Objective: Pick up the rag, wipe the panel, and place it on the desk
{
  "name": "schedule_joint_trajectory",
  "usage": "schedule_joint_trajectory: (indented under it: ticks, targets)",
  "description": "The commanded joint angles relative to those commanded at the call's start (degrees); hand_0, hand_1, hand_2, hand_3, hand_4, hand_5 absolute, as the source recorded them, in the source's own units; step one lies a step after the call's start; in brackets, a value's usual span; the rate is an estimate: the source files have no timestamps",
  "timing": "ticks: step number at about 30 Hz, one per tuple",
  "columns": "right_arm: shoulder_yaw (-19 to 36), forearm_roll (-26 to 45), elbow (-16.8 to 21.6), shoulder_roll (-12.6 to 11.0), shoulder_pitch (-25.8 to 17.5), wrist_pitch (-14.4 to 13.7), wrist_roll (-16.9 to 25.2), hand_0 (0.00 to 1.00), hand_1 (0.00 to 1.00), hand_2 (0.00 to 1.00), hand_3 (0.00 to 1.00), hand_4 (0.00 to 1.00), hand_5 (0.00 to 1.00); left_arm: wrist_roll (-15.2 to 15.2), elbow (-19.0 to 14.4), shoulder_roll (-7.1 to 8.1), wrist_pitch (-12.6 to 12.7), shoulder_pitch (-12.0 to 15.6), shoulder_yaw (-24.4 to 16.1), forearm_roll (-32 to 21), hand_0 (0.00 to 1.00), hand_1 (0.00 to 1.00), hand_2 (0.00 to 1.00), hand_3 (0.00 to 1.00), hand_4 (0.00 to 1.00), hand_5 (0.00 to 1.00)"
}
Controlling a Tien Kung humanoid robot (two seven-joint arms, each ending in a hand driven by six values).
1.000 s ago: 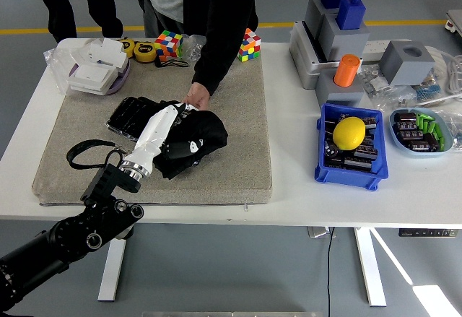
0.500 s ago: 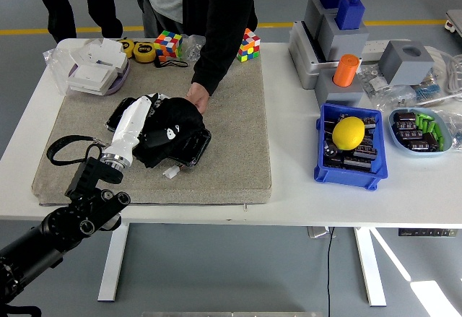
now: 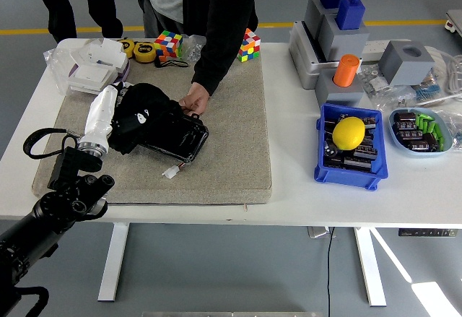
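A black rag lies bunched over the left part of a glossy black panel on the grey mat. My left hand is shut on the rag at its left side; my white forearm runs down to the black arm at the lower left. A person at the far side holds the panel's far right corner with one hand. My right hand is out of view.
A white box sits at the mat's far left. Two Rubik's cubes and tape measures lie at the back. A blue bin with a lemon and grey and blue blocks stand to the right. A small white connector lies near the panel.
My left hand has dragged the rag leftward across the panel, from its right end to its left end. The panel's right part is now uncovered. The person's hand stays on the panel.
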Motion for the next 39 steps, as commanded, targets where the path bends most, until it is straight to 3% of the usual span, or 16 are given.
schedule_joint_trajectory:
  ticks: [16,29,39]
  targets:
    - [-0.14,0.11,0.02,0.05,0.01,-0.01,0.01,0.533,0.556,0.489,0.522,0.887,0.353,-0.71,5.18,-0.61,0.89,-0.91,-5.51,0.07,0.224,0.221,0.273,0.569,0.611,0.002]
    - [-0.68,0.49,0.26,-0.01,0.01,0.06,0.03,0.534,0.556,0.489,0.521,0.887,0.353,0.18,9.41,-1.64,1.98,-2.38,-11.82,4.65,0.225,0.221,0.274,0.569,0.613,0.002]
    - [-0.89,0.47,0.32,-0.06,-0.07,0.05,0.01,0.533,0.556,0.489,0.522,0.887,0.353,-0.05,11.37,-0.70,4.82,-2.00,-17.46,5.46,0.225,0.220,0.273,0.568,0.613,0.002]
